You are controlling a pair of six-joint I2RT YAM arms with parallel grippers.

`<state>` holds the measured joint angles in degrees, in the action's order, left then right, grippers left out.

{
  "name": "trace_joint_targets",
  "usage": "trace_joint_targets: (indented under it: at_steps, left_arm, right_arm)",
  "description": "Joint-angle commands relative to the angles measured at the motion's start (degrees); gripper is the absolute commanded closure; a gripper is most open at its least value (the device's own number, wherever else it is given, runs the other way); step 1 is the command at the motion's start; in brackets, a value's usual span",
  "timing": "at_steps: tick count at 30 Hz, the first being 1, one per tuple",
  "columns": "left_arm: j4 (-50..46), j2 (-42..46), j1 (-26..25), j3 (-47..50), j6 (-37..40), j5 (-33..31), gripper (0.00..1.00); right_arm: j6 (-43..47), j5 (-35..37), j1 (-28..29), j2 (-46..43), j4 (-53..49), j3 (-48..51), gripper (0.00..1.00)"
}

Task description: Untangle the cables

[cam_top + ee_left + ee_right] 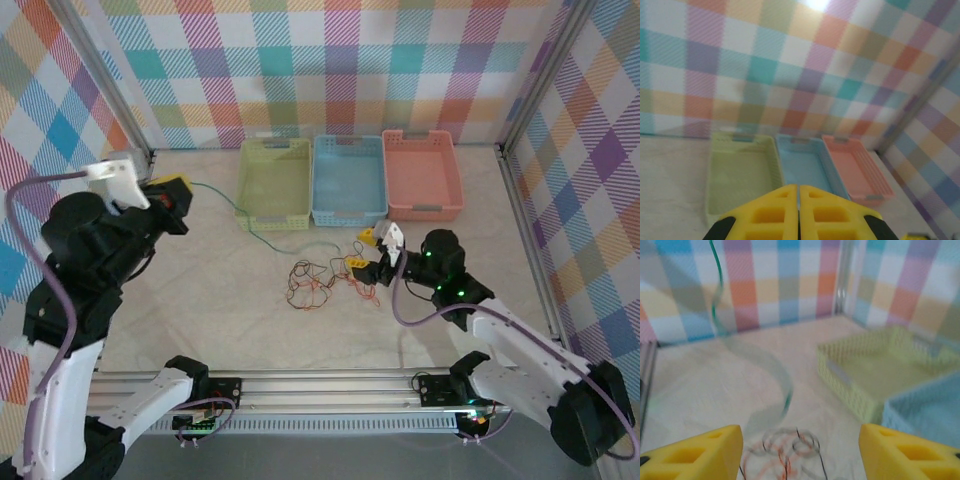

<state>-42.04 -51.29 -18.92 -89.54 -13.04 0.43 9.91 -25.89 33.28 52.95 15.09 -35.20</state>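
Observation:
A knot of thin orange-red and black cables (312, 283) lies on the table in front of the baskets. A green cable (213, 189) runs slack from my raised left gripper (178, 195) past the green basket, down toward the knot. In the left wrist view the left gripper (798, 189) has its yellow fingers pressed together, and the strand itself is hidden there. My right gripper (363, 252) is held well above the table, just right of the knot, open. In the right wrist view the right gripper (800, 434) straddles nothing, with the knot (785, 460) just ahead and the green cable (789, 399) rising to the upper left.
Three baskets stand in a row at the back: green (275, 183), blue (348, 178) and pink (422, 173). Checkered walls and metal posts enclose the table. A metal rail (320, 385) runs along the near edge.

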Motion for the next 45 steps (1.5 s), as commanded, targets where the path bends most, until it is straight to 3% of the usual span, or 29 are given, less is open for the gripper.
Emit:
trace_joint_targets:
  at_steps: [1, 4, 8, 15, 22, 29, 33, 35, 45]
  left_arm:
    - [2.03, -2.45, 0.55, 2.33, -2.19, 12.01, 1.00]
    - [4.39, -3.22, 0.55, 4.32, -3.60, 17.71, 1.00]
    - [5.85, -4.07, 0.55, 5.61, -4.17, 21.89, 1.00]
    - [6.77, -4.32, 0.46, 8.15, -3.85, 23.19, 1.00]
    - [6.65, -3.71, 0.46, 8.16, -3.30, 23.44, 1.00]
    - [5.13, -2.99, 0.46, 7.57, -1.80, 22.96, 1.00]
    - [5.12, -2.49, 0.46, 7.88, -1.73, 23.26, 1.00]
    - [5.20, -2.07, 0.46, 8.14, -1.89, 23.57, 1.00]
    - [6.07, 3.73, 0.46, 13.43, -3.91, 26.91, 1.00]
  right_arm:
    - [-0.91, -6.31, 0.95, -1.35, -6.95, -8.50, 0.35]
    - [-0.33, -9.13, 3.58, 2.89, -10.63, -15.56, 0.34]
    - [0.33, -6.96, 7.94, 11.81, -16.74, -25.47, 0.32]
    - [-3.07, -5.30, 11.38, 23.91, -20.65, -36.57, 0.31]
    - [-3.76, -4.41, 13.14, 30.79, -22.35, -39.21, 0.32]
    - [-5.95, -2.02, 13.48, 33.20, -24.32, -39.00, 0.52]
    - [-8.03, -0.41, 13.48, 34.66, -23.91, -40.03, 0.81]
    - [-9.50, 0.90, 13.40, 34.78, -21.98, -39.99, 0.89]
    - [-19.91, 9.64, 11.66, 35.18, -11.53, -40.31, 1.00]
